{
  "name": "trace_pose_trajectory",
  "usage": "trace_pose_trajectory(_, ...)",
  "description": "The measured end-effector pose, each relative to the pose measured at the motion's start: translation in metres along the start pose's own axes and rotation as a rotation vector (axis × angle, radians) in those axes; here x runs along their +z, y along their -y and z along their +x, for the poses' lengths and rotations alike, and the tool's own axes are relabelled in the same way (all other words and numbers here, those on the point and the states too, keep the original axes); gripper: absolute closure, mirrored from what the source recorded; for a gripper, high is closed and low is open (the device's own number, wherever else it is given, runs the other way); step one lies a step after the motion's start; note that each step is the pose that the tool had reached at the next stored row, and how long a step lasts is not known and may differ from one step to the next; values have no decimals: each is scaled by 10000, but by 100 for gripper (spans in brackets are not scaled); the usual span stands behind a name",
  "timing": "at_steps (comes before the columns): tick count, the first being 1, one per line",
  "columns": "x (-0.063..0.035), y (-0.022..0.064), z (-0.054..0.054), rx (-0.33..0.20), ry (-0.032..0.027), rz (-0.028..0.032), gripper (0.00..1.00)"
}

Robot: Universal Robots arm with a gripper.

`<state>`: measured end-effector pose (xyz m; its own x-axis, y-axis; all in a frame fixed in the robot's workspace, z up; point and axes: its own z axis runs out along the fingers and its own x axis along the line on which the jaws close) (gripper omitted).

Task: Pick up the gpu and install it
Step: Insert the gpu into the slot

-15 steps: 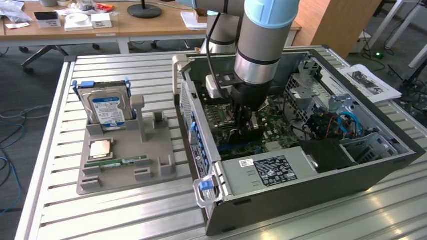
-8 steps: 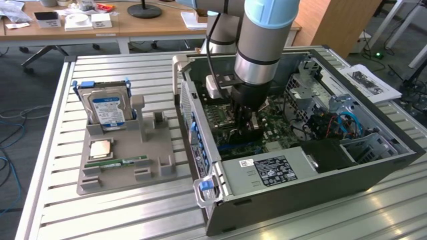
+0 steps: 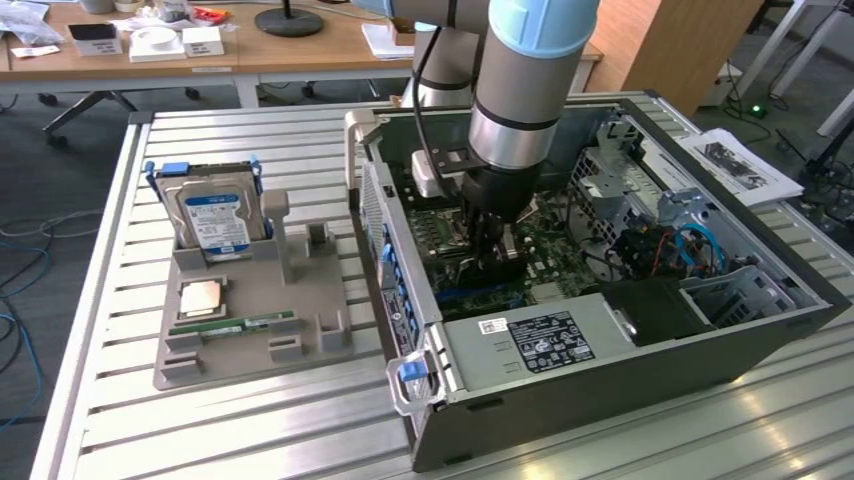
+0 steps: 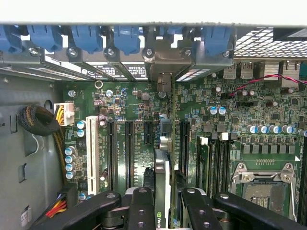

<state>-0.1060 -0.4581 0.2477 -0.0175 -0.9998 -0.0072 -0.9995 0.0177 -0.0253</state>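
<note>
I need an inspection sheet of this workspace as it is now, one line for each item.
Surface: slatted metal table, carrying an open computer case and a grey parts holder.
Job's things: gpu stands on edge between the end effector's fingers, over the motherboard slots.
Clutter: hard drive, memory stick and a square chip in the holder.
Grippers: end effector shut on the gpu, inside the case.
Cables: bundled wires beside the board; blue cables in the case.
Surroundings: desks behind; papers at the exterior view's right.
</note>
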Motion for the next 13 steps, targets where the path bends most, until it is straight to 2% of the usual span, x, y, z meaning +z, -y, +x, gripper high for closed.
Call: trace_pose_trajectory(13,4,0,0,0,1,1,74)
